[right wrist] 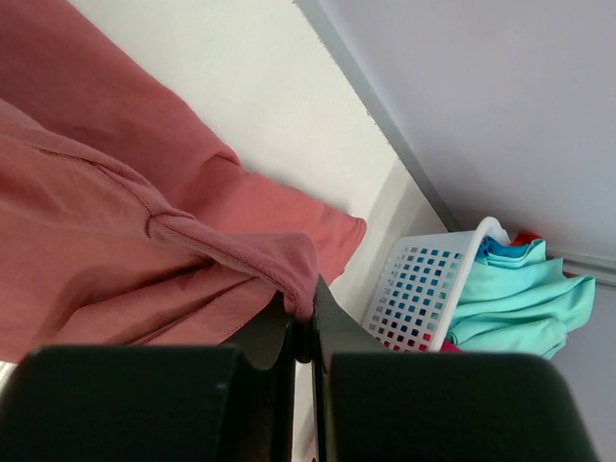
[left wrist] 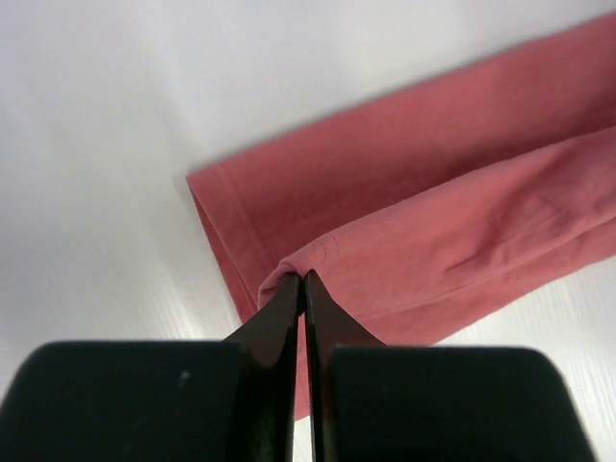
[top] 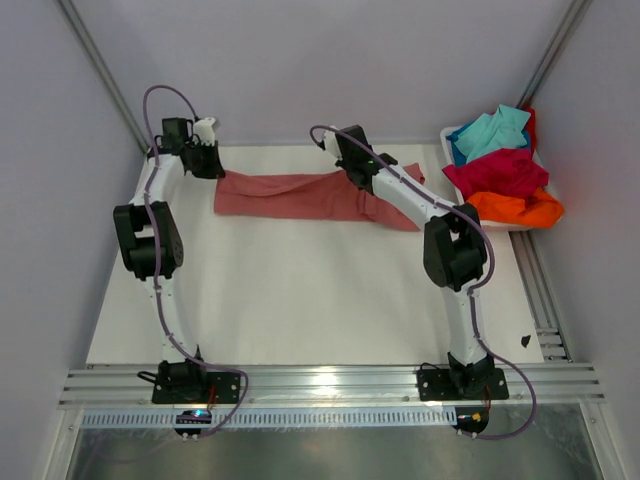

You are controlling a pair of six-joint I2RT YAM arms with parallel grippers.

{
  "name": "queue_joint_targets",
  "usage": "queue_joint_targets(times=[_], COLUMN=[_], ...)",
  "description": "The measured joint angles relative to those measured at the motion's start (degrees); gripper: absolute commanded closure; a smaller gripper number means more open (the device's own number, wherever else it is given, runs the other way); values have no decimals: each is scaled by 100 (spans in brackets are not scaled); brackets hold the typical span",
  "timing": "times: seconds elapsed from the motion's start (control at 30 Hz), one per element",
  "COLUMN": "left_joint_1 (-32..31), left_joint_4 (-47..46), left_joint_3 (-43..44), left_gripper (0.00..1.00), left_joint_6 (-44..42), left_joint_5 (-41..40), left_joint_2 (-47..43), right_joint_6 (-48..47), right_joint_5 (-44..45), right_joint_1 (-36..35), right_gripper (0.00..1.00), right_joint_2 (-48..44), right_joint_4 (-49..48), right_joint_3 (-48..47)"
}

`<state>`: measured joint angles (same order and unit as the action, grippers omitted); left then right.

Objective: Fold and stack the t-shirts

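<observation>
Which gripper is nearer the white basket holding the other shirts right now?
Right. The right gripper pinches the salmon-pink t-shirt near its basket-side end, with the white basket just beyond; the left gripper pinches the shirt's opposite end, farther away.

A dusty salmon-pink t-shirt is lying across the far part of the table. It is folded lengthwise into a long narrow band running left to right, one layer resting over the other, with a stitched hem showing at its left end and a sleeve spreading out at its right end. Three more are sitting crumpled together in a white tub at the far right: a turquoise t-shirt at the back, a crimson t-shirt in the middle and a bright orange t-shirt nearest.
</observation>
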<state>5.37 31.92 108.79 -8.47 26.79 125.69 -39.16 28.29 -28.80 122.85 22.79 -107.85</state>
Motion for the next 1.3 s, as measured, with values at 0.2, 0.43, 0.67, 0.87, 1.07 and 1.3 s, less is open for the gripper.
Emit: queue_joint_targets(times=[0.2, 0.43, 0.67, 0.87, 1.07, 1.3], left_joint_1=[0, 0, 0, 0, 0, -33], left_joint_4=[-275, -337, 13, 221, 339, 546], left_joint_3=[393, 452, 673, 382, 101, 98], left_gripper=[100, 76, 1, 1, 1, 1], left_joint_6=[232, 286, 17, -212, -247, -275], left_joint_5=[-208, -337, -503, -680, -704, -446], left_joint_2=[365, 494, 509, 426, 205, -278], right_joint_6=[-105, -125, -101, -129, -210, 424], right_joint_5=[61, 120, 240, 514, 1091, 741], right_joint_1=[42, 210, 291, 293, 293, 302], right_gripper=[97, 97, 28, 3, 1, 1], right_joint_2=[289, 527, 852, 962, 918, 48], right_joint_4=[-7, -57, -177, -623, -1314, -407], right_joint_3=[-63, -245, -280, -170, -26, 52])
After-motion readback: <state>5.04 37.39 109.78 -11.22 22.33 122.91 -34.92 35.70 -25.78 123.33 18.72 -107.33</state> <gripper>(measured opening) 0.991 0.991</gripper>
